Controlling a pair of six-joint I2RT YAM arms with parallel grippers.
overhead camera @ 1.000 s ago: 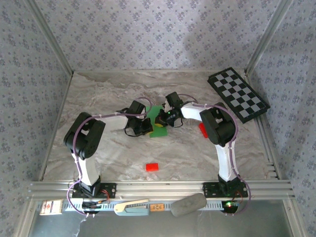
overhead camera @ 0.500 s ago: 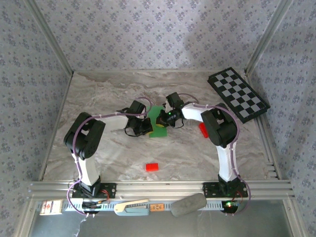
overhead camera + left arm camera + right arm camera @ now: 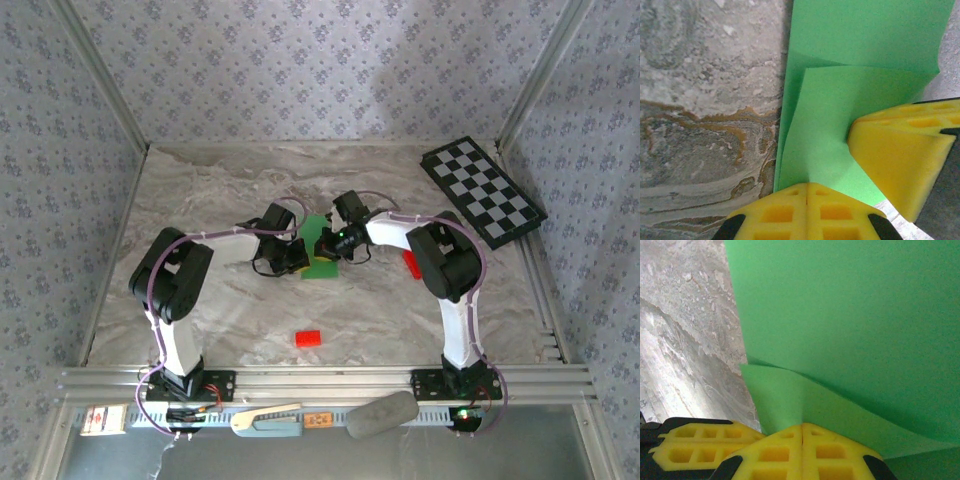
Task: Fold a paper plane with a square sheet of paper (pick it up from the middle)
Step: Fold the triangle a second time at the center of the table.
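Centrally on marble table (image 3: 230, 190), mid-frame in top view: green sheet of paper (image 3: 321, 267), bright, thin, partly folded. One flap doubled over lower layer, slanting crease, one edge curling up. Left gripper (image 3: 807, 189) at sheet's left side, pads pinched together on paper edge. Right gripper (image 3: 802, 429) opposite, pads likewise closed on lifted fold. Both arms bent inward, wrists low, nearly meeting.

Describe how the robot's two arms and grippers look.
Both the left arm and right arm have white links, bulky black joint housings and looping purple cables. The left gripper and right gripper are yellow and wedge-shaped with square grid recesses.
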